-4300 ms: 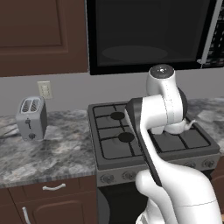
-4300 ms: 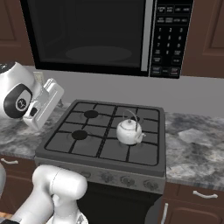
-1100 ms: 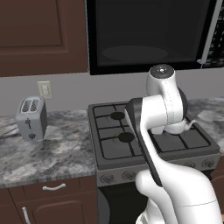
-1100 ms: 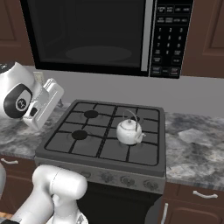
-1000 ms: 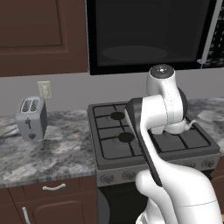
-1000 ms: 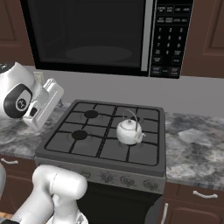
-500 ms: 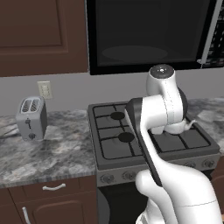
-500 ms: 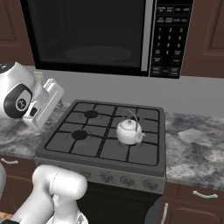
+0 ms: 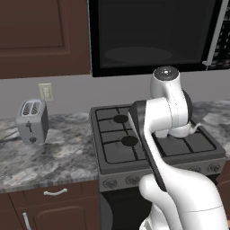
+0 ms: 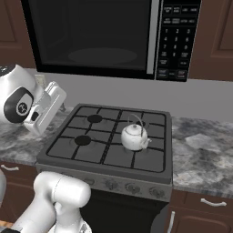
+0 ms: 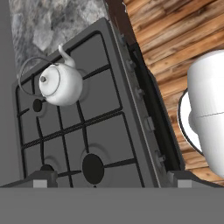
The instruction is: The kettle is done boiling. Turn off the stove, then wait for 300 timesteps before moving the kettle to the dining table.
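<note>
The small white kettle (image 10: 134,136) stands upright on the right front burner of the dark grey stove (image 10: 91,150), wire handle up. In the hand view the kettle (image 11: 59,84) lies at the upper left on the stove's grates (image 11: 109,131), and the front knobs (image 11: 148,124) run along the edge. My gripper (image 11: 111,180) hangs high above the stove, open, with nothing between its fingertips (image 11: 41,177), well apart from the kettle. In the left base view my arm covers most of the kettle; its spout (image 9: 196,127) peeks out over the stove (image 9: 117,139). The dining table is out of view.
A black microwave (image 10: 91,32) hangs over the stove. A grey toaster (image 9: 31,121) sits on the marbled worktop (image 9: 49,157) to the left. More worktop (image 10: 200,150) lies right of the stove. Wooden floor (image 11: 175,35) shows in front of the range.
</note>
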